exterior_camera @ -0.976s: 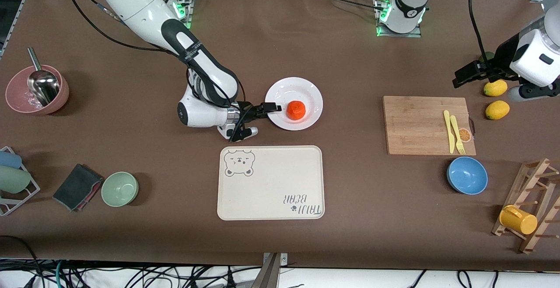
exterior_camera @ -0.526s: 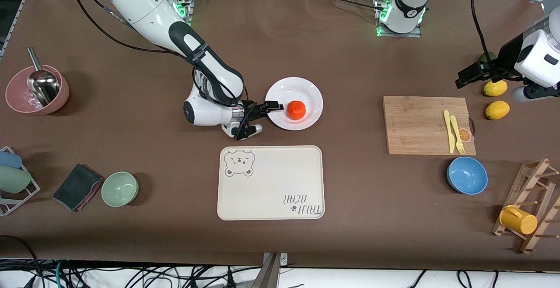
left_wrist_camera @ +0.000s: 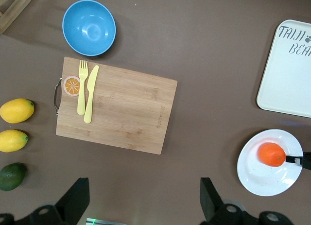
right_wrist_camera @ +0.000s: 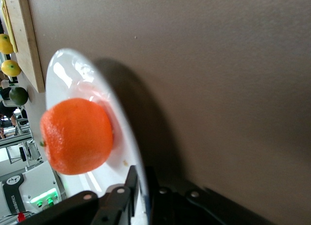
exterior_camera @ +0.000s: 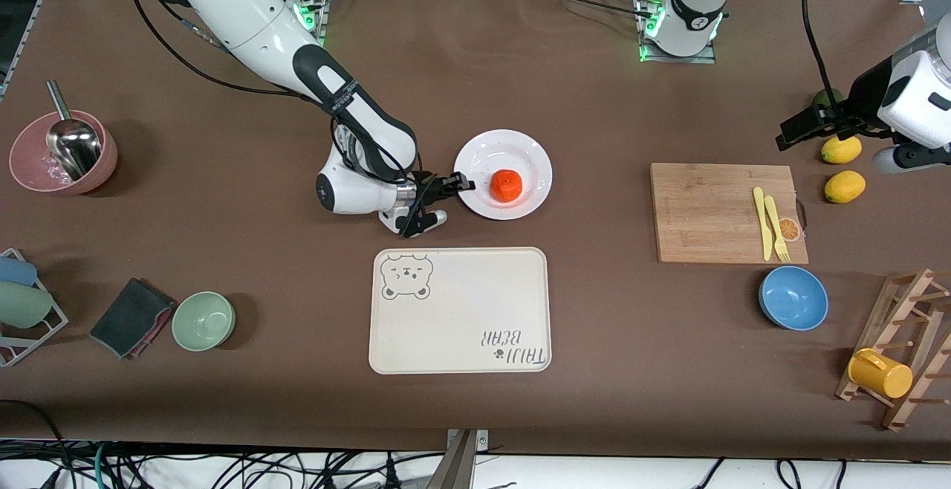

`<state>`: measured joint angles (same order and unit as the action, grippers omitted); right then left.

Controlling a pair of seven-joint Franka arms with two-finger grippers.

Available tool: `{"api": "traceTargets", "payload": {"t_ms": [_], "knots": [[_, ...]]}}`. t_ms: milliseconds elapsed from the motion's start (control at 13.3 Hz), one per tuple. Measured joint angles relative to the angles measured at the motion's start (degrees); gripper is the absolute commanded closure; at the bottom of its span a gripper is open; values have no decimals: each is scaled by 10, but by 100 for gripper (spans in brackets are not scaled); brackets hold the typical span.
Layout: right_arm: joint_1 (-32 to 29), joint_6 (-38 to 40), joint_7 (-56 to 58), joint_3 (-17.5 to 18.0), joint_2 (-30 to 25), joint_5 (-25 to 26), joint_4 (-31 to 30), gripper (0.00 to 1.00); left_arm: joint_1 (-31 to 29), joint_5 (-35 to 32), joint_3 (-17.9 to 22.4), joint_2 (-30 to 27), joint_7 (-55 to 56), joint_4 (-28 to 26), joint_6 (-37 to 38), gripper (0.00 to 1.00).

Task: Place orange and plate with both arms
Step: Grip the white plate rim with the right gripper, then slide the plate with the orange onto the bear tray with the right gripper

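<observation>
- Right pincer (exterior_camera: pixel 462 181): low over the tabletop (exterior_camera: pixel 223 266), clamped on the rim of the plate (exterior_camera: pixel 533 158) at the edge toward the right arm's end, one finger above the rim and one below (clearest in the right wrist view).
- Plate: near the middle of the tabletop, farther from the front camera than the bear-print tray (exterior_camera: pixel 461 311) and apart from it. Judged from the shadow under the rim in the right wrist view, possibly just raised at the gripped edge.
- Orange (exterior_camera: pixel 507 185): loose on the plate, near its centre, just clear of the pincer tips.
- Step in hand (a judgement): gripping the loaded plate with the right arm to lift it.
  - Keep the plate level; any tilt away from the grip is likely to roll the round fruit off the glossy surface.
  - Move slowly, without jerks or sudden stops.
  - Hold clamping force steady; a single-edge grip on a wide plate tends to sag.
  - Lower flat before release.
- Cutting board (exterior_camera: pixel 713 214): toward the left arm's end, with yellow fork and knife on it; not involved.
- Left pincer (exterior_camera: pixel 799 126): fingers spread apart and empty, up in the air over the lemons (exterior_camera: pixel 842 149) at the left arm's end; waiting.
</observation>
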<state>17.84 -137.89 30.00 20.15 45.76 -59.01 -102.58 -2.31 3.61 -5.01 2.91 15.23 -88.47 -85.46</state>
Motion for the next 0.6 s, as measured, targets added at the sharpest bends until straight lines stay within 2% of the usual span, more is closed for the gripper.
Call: {"api": "traceTargets", "payload": {"t_ms": [375,601], "knots": [[1,-2,0,0,0,0,7,100,0,0,0,0,0,1,1,0],[0,-2,-7,-2,-2,2,40,100,-1,0,0,0,0,1,2,0]]}}
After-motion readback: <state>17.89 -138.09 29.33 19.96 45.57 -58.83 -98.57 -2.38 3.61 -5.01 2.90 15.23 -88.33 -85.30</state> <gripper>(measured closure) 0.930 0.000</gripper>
